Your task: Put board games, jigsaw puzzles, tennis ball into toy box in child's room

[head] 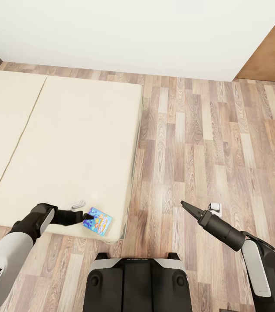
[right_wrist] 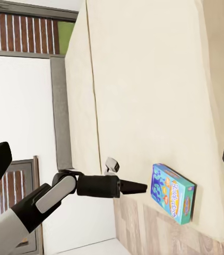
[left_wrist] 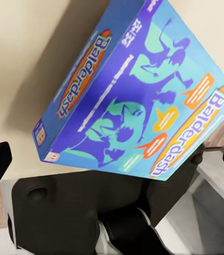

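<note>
Left gripper (head: pixel 84 215), wide open, just short of blue board game (head: pixel 97 220) at bed's (head: pixel 68 143) 5 o'clock corner; right gripper (head: pixel 184 204) open and empty; clamp the box's near edge squarely before lifting

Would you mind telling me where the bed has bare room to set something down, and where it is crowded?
The wide beige bed is bare across both mattress halves, from the wall side down to near the robot. Crowding is at the near corner by the wood-plank floor: the small blue board game box lies there, with the left gripper at its edge, wide open.
</note>
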Robot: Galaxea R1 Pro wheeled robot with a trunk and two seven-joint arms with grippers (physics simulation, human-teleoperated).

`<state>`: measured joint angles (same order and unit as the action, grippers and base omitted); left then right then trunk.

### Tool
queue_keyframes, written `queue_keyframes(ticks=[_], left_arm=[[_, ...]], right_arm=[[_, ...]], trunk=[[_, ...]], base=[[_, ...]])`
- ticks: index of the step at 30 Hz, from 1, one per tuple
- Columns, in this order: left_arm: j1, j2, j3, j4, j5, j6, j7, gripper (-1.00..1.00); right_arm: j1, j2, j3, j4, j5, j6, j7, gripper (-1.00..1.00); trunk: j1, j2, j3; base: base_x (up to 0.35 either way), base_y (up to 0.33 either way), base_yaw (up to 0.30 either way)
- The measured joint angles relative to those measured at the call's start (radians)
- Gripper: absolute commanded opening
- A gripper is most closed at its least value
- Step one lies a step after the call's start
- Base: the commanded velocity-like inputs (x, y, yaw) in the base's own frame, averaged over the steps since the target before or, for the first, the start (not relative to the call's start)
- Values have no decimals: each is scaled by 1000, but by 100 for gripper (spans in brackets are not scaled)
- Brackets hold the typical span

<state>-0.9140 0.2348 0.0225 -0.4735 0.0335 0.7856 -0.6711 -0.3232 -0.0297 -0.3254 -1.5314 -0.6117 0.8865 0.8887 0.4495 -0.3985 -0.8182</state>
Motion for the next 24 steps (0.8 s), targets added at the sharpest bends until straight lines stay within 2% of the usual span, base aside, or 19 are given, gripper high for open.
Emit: queue_keyframes(ticks=[24], left_arm=[[0, -12, 4, 0, 1, 66, 0, 100]], right_arm=[[0, -1, -2, 1, 0, 0, 1, 100]], trunk=[[0, 0, 0]], base=[[0, 0, 0]])
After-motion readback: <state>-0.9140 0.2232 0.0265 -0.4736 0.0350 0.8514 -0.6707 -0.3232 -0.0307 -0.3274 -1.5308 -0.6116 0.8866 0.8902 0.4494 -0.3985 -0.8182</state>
